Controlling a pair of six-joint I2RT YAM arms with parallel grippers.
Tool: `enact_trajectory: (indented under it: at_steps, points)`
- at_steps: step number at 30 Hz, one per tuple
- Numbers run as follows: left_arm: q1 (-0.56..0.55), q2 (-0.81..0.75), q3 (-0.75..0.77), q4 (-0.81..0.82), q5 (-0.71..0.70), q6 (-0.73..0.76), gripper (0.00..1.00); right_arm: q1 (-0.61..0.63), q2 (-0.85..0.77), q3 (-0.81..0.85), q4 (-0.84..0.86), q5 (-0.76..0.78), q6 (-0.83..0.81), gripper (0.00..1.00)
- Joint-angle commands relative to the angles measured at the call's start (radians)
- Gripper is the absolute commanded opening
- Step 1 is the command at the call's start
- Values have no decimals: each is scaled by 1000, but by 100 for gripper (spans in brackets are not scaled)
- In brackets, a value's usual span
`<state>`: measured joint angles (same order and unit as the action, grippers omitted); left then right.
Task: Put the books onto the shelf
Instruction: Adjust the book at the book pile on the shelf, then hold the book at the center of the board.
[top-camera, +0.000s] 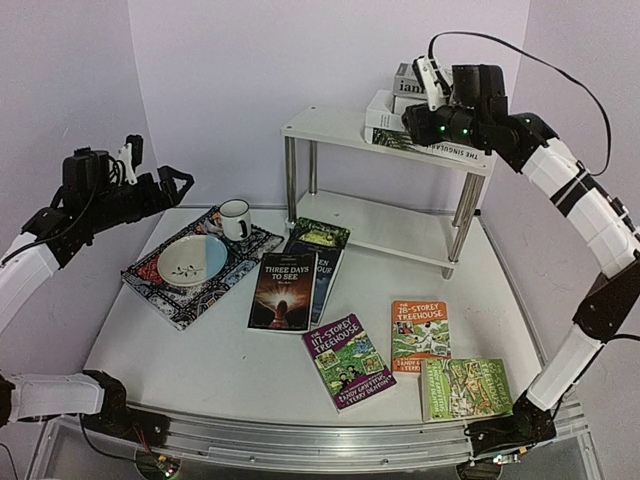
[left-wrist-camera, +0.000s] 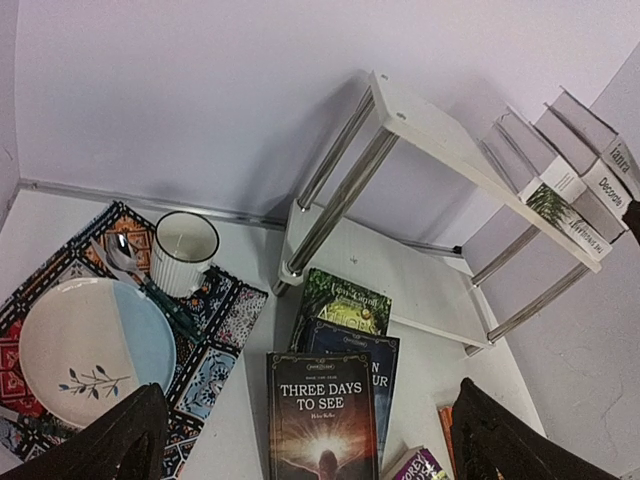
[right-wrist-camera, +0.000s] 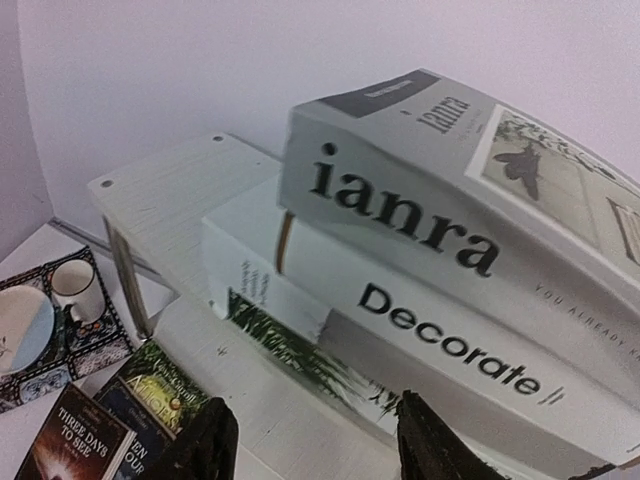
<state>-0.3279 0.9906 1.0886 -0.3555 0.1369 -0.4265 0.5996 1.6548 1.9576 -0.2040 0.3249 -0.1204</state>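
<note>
Nearest the arm bases, a green Treehouse paperback (top-camera: 465, 388) is lying flat on the surface (top-camera: 200, 350) beside the right arm's base. An orange one (top-camera: 419, 335) is sitting just beyond it and a purple one (top-camera: 348, 360) to the left, these two with their long axes running roughly near to far. Further back, Three Days to See (top-camera: 284, 290) is overlapping two dark books (top-camera: 322, 250). The left hand (top-camera: 172, 183) is hovering up and left of them, released and empty. Farthest, at the shelf (top-camera: 320, 125), the right hand (right-wrist-camera: 318, 445) is facing the stacked hardbacks (right-wrist-camera: 430, 310) with fingers parted, grasping nothing. The loose books are lying well below it and toward the arm bases, and the green one looks closest to that arm.
</note>
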Motion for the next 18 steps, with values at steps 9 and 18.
enact_trajectory:
  at_steps: [9,18]
  points:
    - [1,149,-168,169,190,-142,100,144,-222,-450,150,-190,57,71]
    - [-160,136,-437,351,135,-347,100,167,-265,-756,167,-309,254,72]
